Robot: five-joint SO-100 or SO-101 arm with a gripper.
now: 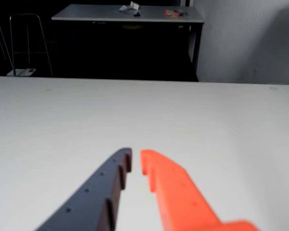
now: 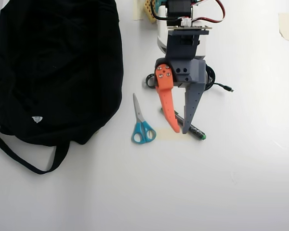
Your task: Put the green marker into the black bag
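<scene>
Hovering over the green marker [image 2: 195, 131], my gripper [image 2: 180, 131] has its fingers nearly shut, holding nothing. It lies slanted under my fingertips near the table's middle, green end poking out toward the right edge. The black bag [image 2: 53, 67] sits far left.

Single arm, reaching down the overhead view from the top edge; gripper [image 2: 180, 131] with one orange and one grey finger, tips nearly together, a narrow gap showing.
</scene>
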